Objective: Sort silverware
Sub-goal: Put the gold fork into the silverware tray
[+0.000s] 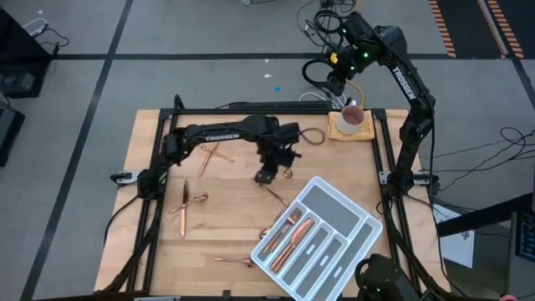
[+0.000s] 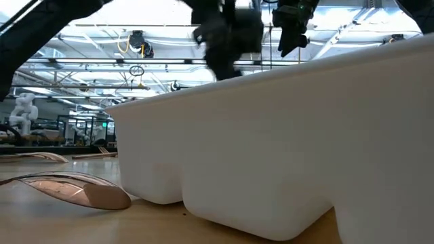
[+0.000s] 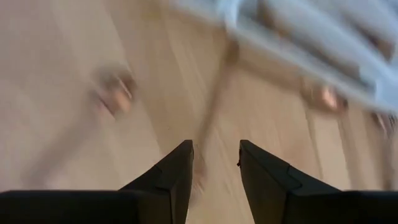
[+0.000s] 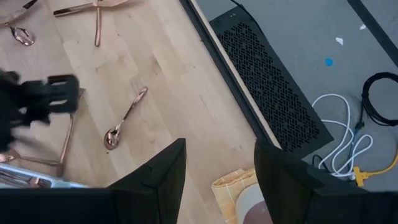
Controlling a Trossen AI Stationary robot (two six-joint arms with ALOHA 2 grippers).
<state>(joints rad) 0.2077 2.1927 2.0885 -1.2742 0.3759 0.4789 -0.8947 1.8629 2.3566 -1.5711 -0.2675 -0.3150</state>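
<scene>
Copper silverware lies scattered on the wooden table: a crossed pair [image 1: 209, 155], a pair near the left [image 1: 185, 206], one piece near the table's near edge [image 1: 235, 261], and a spoon [image 4: 125, 118] toward the far side. Several more pieces [image 1: 289, 238] lie in the white divided tray [image 1: 334, 205]. My left gripper [image 1: 266, 175] hovers open at mid-table, just beyond the tray's far corner. In the left wrist view its fingers [image 3: 214, 168] stand on either side of a slim copper piece [image 3: 214, 106]. My right gripper [image 4: 217, 168] is open, raised above the table's far right corner.
A white mug [image 1: 352, 119] on a yellow cloth [image 1: 336, 130] stands at the far right corner, below my right gripper. The tray sits slanted at the near right; its wall [image 2: 285, 142] fills the low view, with a spoon [image 2: 78, 190] beside it. Cables lie on the floor beyond the table.
</scene>
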